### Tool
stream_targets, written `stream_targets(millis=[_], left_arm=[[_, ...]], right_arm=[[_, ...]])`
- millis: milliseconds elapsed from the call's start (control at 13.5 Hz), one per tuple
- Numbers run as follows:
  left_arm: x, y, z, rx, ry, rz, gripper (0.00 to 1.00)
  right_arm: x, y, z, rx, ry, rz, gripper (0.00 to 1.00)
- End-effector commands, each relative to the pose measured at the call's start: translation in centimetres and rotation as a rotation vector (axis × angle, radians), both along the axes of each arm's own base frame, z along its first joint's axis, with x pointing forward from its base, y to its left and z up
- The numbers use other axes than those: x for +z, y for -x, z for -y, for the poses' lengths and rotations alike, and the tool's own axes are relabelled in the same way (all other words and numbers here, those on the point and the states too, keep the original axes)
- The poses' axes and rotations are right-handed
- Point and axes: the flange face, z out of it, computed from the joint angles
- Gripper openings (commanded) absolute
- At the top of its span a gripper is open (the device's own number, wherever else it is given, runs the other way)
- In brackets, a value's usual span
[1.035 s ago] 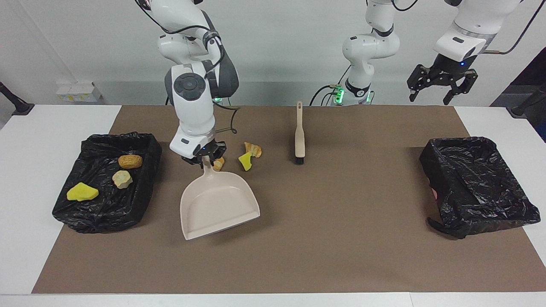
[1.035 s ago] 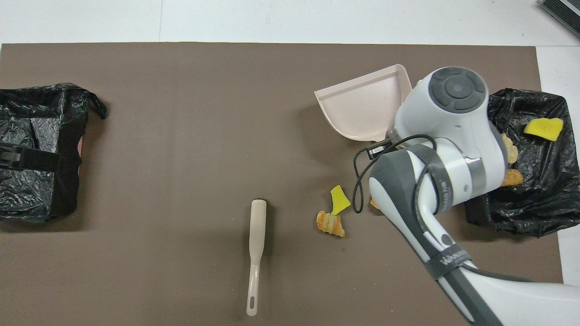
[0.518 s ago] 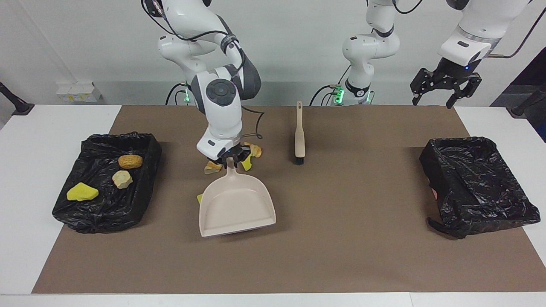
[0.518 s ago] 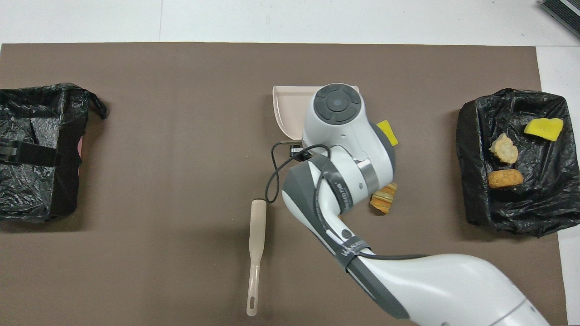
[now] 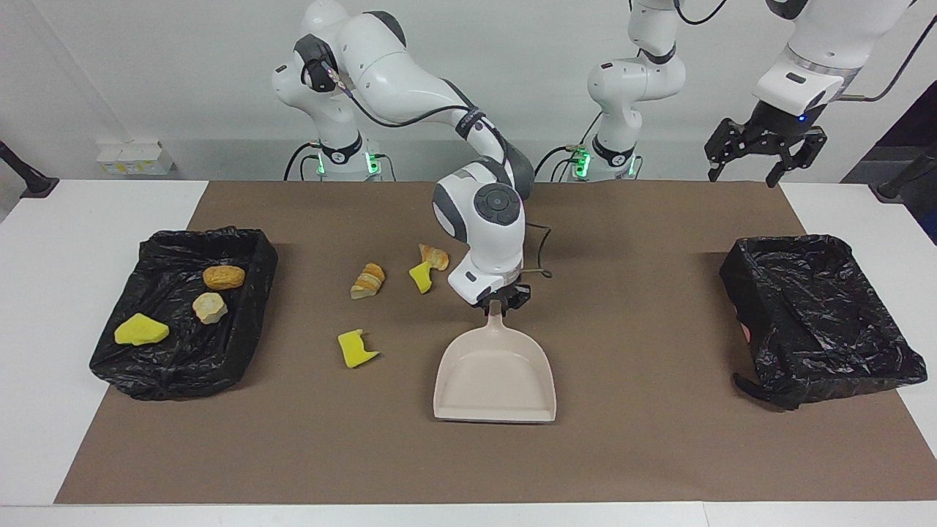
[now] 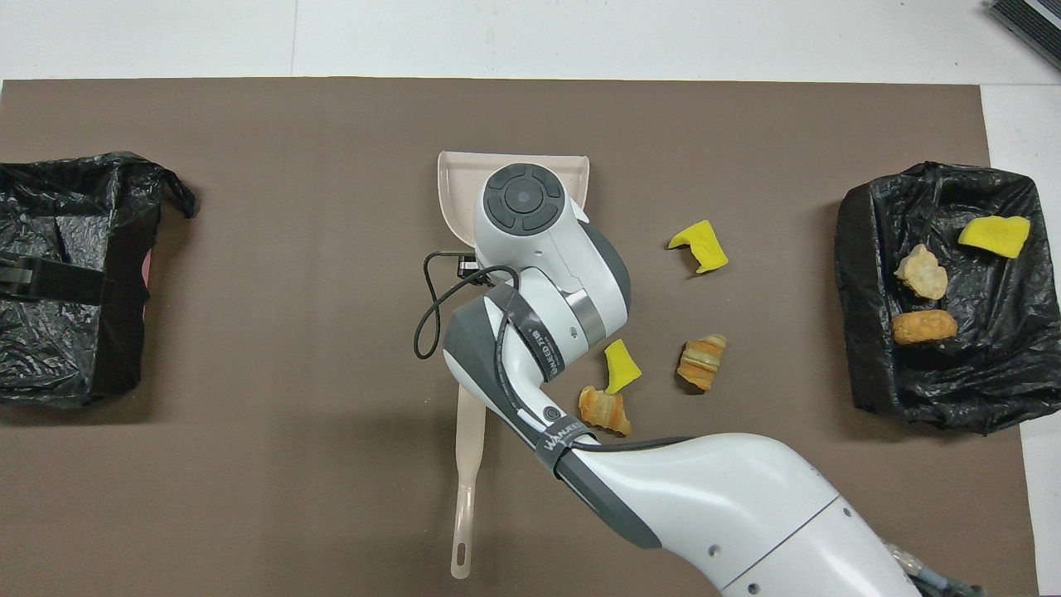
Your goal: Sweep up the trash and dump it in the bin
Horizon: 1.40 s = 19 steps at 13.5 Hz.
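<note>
- Gripping the upright handle tip of the beige dustpan (image 5: 495,373), the right end effector (image 5: 498,300) is low over the middle of the brown mat (image 5: 622,439); whether its fingers are clamped tight or loosening on the handle cannot be told.
- The dustpan sits flat on the mat with its open mouth pointing away from the robots and nothing inside it.
- In the overhead view the right arm covers the handle, and only the pan's wide edge (image 6: 514,157) shows.
- The brush (image 6: 467,481) lies on the mat nearer to the robots than the dustpan, partly hidden under that arm.
- Four pieces of trash lie loose on the mat toward the right arm's end: a yellow chunk (image 5: 356,348), a striped bread lump (image 5: 368,280), a smaller yellow chunk (image 5: 420,278) and a brown lump (image 5: 435,256) touching it.
- Three more pieces rest in the black-lined bin (image 5: 241,245) at the right arm's end of the table: a yellow chunk (image 5: 140,330), a pale lump (image 5: 210,307) and a brown roll (image 5: 223,277).
- The left end effector (image 5: 763,145) waits raised above the left arm's end of the table, fingers spread and holding nothing.
- A second black-lined bin (image 5: 812,315) sits below it.
</note>
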Motion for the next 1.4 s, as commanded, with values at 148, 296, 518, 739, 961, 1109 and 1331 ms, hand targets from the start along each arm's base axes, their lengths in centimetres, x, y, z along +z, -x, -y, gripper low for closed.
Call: stream_targets(millis=[148,296,518,739,961,1109,1331], left_arm=[[-0.1,-1.7,0.3,0.006,0.008,0.065,1.00],[-2.1,-3.8,1.1,0.010,0.013,0.062,1.00],[-3.7,-6.4,4.6,0.008,0.035,0.121,1.00],[-6.6,-7.5,9.3,-0.039,0.051,0.110,1.00],[-9.8,-8.7,14.9,-0.042,0.079,0.112,1.00],[-12.3,-9.4,18.5,-0.046,0.094,0.094,1.00],[-18.3,-8.7,26.3,-0.056,0.019,0.074,1.00]], right_arm=[[3.3,2.1,-0.1,0.013,-0.029,0.009,1.00],[3.7,5.8,-3.2,0.036,-0.026,-0.028,1.00],[3.3,11.3,-5.2,-0.032,0.016,-0.073,1.00],[2.5,17.8,-6.3,0.026,0.066,-0.113,1.00],[1.5,23.3,-6.3,0.050,0.108,-0.139,1.00],[1.3,25.6,-6.7,0.029,0.064,-0.194,0.98],[-0.2,27.7,-5.7,-0.026,0.025,-0.192,0.87]])
